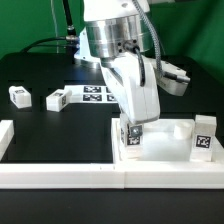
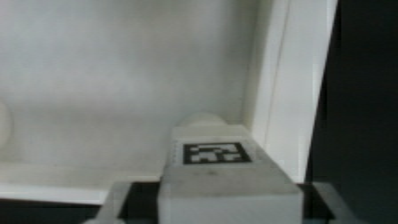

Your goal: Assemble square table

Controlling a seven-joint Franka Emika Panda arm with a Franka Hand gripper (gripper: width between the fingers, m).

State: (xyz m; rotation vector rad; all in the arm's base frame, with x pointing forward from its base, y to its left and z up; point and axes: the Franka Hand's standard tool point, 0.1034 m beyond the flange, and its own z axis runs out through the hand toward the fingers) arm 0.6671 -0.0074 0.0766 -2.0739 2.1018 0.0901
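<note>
My gripper (image 1: 133,126) is shut on a short white leg block (image 1: 131,138) with a black-and-white tag, held upright at the exterior view's left corner of the white square table top (image 1: 165,146). In the wrist view the leg block (image 2: 217,150) sits between the jaws of the gripper (image 2: 222,196), close beside the top's raised rim (image 2: 285,80) and over its flat inner face (image 2: 125,90). A second tagged leg (image 1: 204,136) stands upright at the top's right corner. The socket under the held leg is hidden.
Two loose leg blocks (image 1: 18,94) (image 1: 58,99) lie on the black table at the exterior view's left. The marker board (image 1: 94,94) lies behind the arm. A long white border bar (image 1: 90,176) runs along the front, with a short one (image 1: 5,136) at left.
</note>
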